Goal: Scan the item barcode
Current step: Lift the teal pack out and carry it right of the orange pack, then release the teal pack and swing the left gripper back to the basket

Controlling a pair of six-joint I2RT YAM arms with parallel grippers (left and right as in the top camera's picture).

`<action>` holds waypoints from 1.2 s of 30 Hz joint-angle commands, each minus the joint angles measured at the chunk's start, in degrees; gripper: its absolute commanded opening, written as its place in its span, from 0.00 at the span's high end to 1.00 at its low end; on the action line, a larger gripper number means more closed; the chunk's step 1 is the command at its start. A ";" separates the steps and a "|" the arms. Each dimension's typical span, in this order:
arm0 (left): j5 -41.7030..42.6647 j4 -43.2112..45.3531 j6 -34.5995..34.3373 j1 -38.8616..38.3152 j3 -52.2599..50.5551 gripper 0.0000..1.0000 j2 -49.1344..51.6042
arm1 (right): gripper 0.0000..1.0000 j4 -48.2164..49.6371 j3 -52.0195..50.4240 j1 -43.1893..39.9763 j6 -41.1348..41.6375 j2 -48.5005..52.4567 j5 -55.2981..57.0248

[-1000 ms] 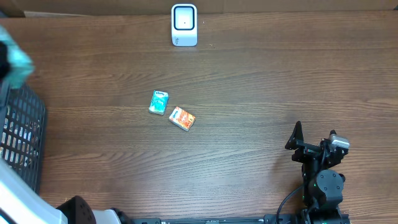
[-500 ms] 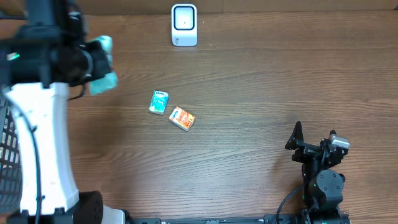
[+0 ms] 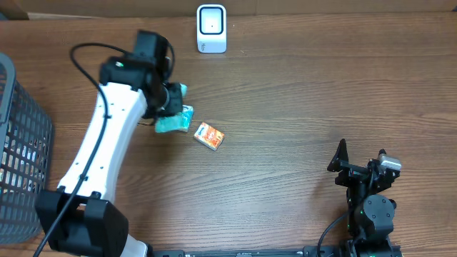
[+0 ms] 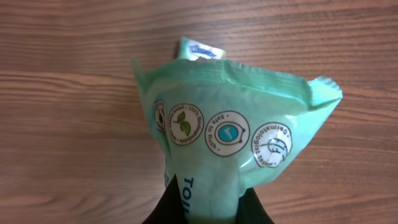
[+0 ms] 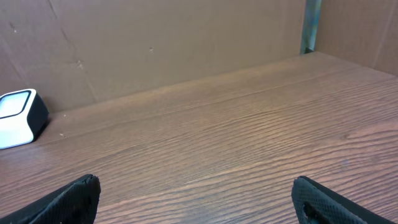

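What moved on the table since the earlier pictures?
The left tool, shut on the green pack, swung from the basket side toward the middle, now over the little blue pack. Nothing was let go. The orange box, scanner and open right tool stayed put.

A pale green wipes packet (image 4: 230, 140), printed with round icons and blue lettering, is held pinched at its lower end by the left gripper (image 4: 208, 208), its crimped top edge fanned wide. The white barcode scanner (image 3: 211, 28) is stood upright at the far edge, well apart from the packet.
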 commanded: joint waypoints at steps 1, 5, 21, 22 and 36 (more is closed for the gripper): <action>1.05 4.94 -4.87 -2.54 -5.03 0.96 -0.17 | 0.00 0.17 0.57 -0.15 0.11 -0.13 0.13; 6.05 16.31 -9.55 -6.14 -10.84 0.96 -0.15 | 0.00 0.17 0.57 -0.15 0.13 -0.13 0.13; -6.49 38.93 -16.22 -23.96 -20.09 0.96 4.26 | 0.00 0.17 0.57 -0.15 0.11 -0.13 0.13; -7.87 38.42 -16.22 -24.37 -20.09 0.96 4.85 | 0.00 0.17 0.57 -0.15 0.11 -0.13 0.13; -11.28 22.71 -9.09 -20.90 -8.48 0.06 3.98 | 0.00 0.17 0.57 -0.15 0.11 -0.13 0.13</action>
